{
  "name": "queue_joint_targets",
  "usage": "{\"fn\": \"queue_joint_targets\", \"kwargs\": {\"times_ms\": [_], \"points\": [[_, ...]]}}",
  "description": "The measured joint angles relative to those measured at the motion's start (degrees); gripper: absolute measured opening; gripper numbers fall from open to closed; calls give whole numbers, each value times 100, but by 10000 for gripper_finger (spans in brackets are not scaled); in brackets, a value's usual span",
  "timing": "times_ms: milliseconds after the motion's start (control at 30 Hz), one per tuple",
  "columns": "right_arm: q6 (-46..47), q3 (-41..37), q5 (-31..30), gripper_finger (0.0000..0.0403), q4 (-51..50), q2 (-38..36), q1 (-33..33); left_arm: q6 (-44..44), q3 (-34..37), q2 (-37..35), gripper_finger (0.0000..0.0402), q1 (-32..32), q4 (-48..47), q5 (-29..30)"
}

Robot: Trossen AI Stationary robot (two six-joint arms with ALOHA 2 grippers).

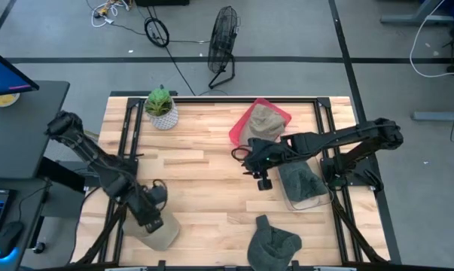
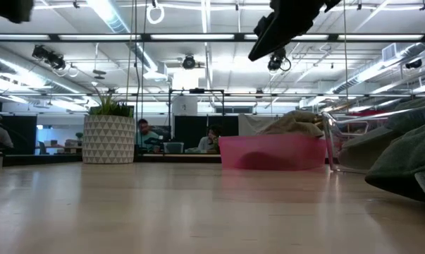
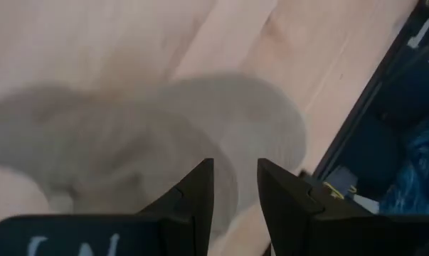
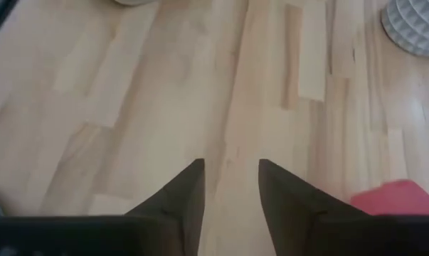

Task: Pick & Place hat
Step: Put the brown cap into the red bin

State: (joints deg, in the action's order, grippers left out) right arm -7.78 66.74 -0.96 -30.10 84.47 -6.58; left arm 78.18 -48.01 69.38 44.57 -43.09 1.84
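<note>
A beige hat lies flat at the table's near left corner. My left gripper stands right over it, open, and its fingers frame the hat's brim in the left wrist view. My right gripper is open and raised over bare wood at mid-table, high up in the low view. A khaki hat sits in a pink bin. A dark grey hat lies in a clear container. A green hat lies flat at the near edge. My left gripper comes from above, pointing down over the beige hat's brim. Whether its fingertips touch the fabric I cannot tell.
A potted plant stands at the far left of the table, also in the low view. The pink bin and the clear container take up the right side. Bare wood lies at mid-table between the arms. Black frame rails run along both sides.
</note>
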Motion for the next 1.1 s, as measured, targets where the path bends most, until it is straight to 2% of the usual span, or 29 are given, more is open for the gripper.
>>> {"fn": "queue_joint_targets", "kwargs": {"times_ms": [233,533,800,900,1100], "points": [[-17,-2,-1,132,124,0,-138,737,0,0,113,564,-373,3],[-19,-2,-3,132,223,0,-141,660,0,0,113,571,-1263,3],[-287,-2,-3,132,405,0,-141,793,0,0,117,569,-947,173],[-344,-2,-4,132,441,0,-141,795,0,0,139,565,-796,173],[-336,-2,-4,132,458,0,-141,1173,86,4,216,565,-737,173]]}}
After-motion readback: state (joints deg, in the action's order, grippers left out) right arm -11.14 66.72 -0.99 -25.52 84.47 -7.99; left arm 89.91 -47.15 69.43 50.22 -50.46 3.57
